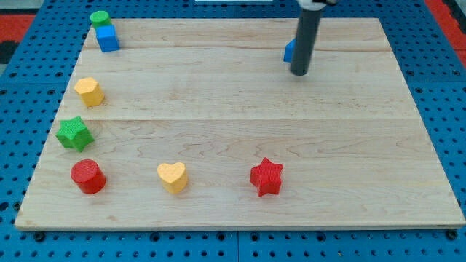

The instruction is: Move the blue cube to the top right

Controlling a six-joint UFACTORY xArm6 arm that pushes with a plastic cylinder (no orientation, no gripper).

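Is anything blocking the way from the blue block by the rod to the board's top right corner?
No other block lies there. Only my tip sits at the blue block's lower right in the view, hiding part of it.

Bright even overhead light; soft short shadows under blocks; slight overall blur; mild sheen on wooden board (240, 131).

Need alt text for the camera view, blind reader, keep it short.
My tip rests on a wooden board, its rod hiding most of a blue block near the view's top. A blue cube and green cylinder sit top left; yellow, green and red blocks line the left and bottom.
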